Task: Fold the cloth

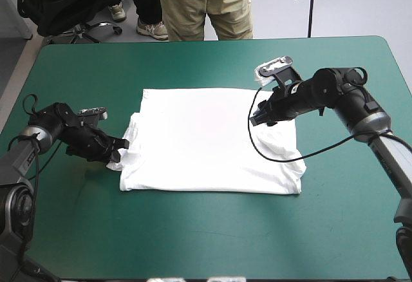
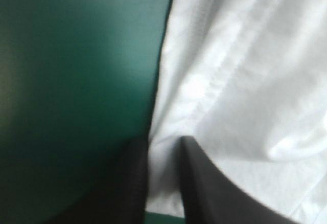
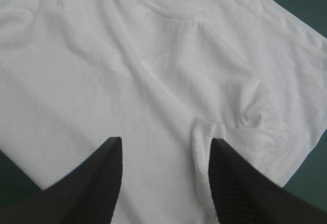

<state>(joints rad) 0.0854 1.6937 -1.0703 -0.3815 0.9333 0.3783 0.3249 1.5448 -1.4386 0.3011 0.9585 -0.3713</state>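
T-shirt [image 1: 212, 140] lies spread flat at the centre of the teal-green desk [image 1: 193, 243]. A bunched fold at its nine o'clock edge lies between the closing left jaws; the right jaws stand wide apart over its three o'clock side.

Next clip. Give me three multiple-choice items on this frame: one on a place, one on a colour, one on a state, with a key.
1. Where is the left gripper?
A. At the T-shirt's left edge.
B. Over its middle.
C. Beyond its right edge.

2. What colour is the table cover?
A. Brown.
B. White.
C. Teal-green.

3. How do the right gripper's jaws stand?
A. Shut on the T-shirt.
B. Open.
C. Out of view.

Key:
1 A: the high view shows it at the cloth's left edge, jaws closing on it.
2 C: teal-green surrounds the white T-shirt.
3 B: the right wrist view shows them apart over the cloth.
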